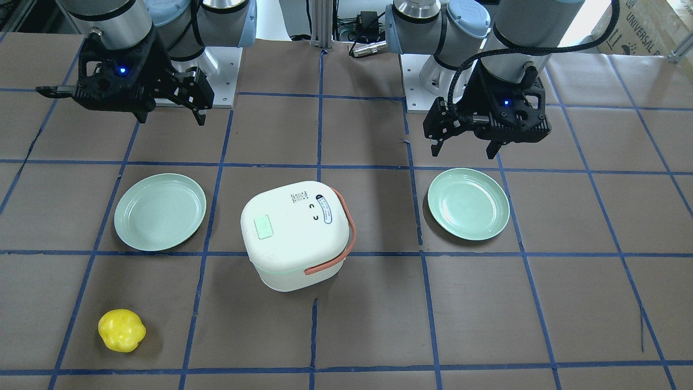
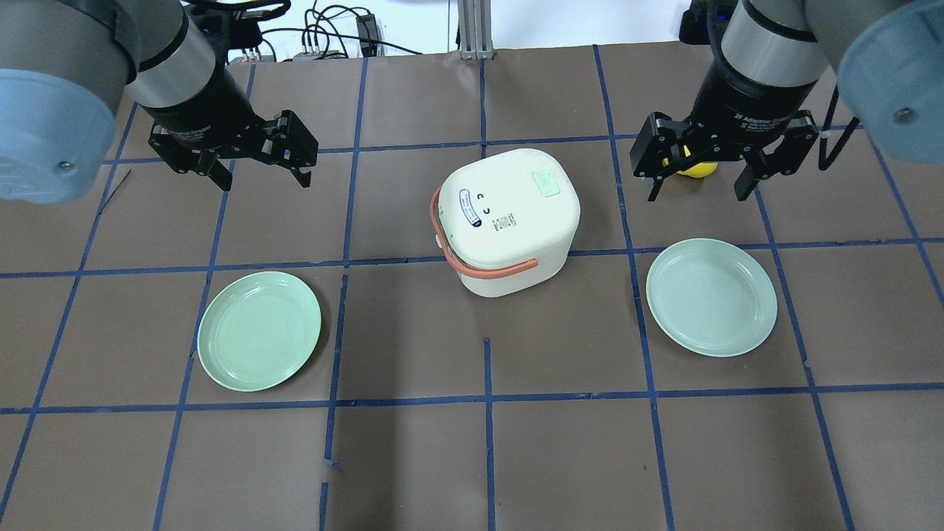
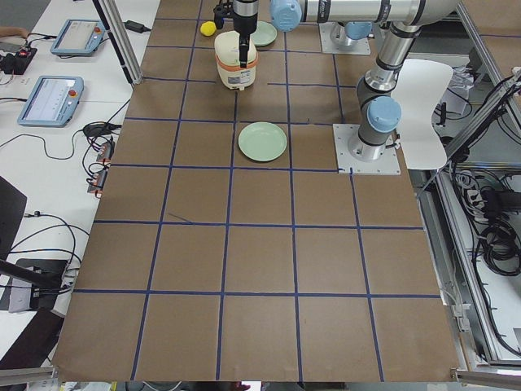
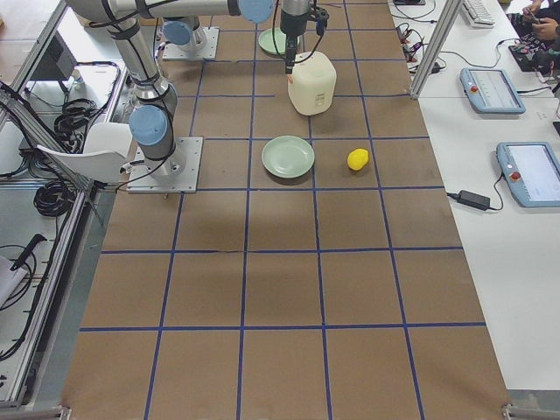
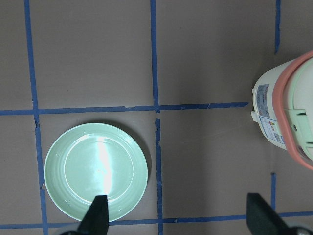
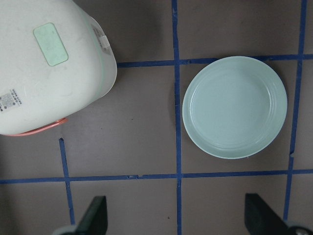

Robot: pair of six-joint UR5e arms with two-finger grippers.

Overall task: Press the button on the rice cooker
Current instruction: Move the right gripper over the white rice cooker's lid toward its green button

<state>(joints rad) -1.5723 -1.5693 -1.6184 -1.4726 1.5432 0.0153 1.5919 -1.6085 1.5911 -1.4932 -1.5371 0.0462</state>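
Right gripper (image 2: 697, 193) and left gripper (image 2: 262, 178) both hang empty with jaws apart, flanking the cooker (image 2: 509, 228), which sits mid-table with its lid down. Its green button (image 2: 546, 184) lies nearer the right one. It seems best to bring that one's jaws together and descend squarely onto the pad, pressing gently.

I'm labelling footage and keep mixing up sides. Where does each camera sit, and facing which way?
Front-facing: across the table, facing the robot; left end effector at right.
Overhead: behind the robot, looking down; right end effector at right.
Exterior left: table's left end; left arm nearest.
Exterior right: table's right end; right arm nearest.
Left wrist: down on left plate; fingertips.
Right wrist: down on right plate; fingertips.
Both wrist views share the rice cooker.
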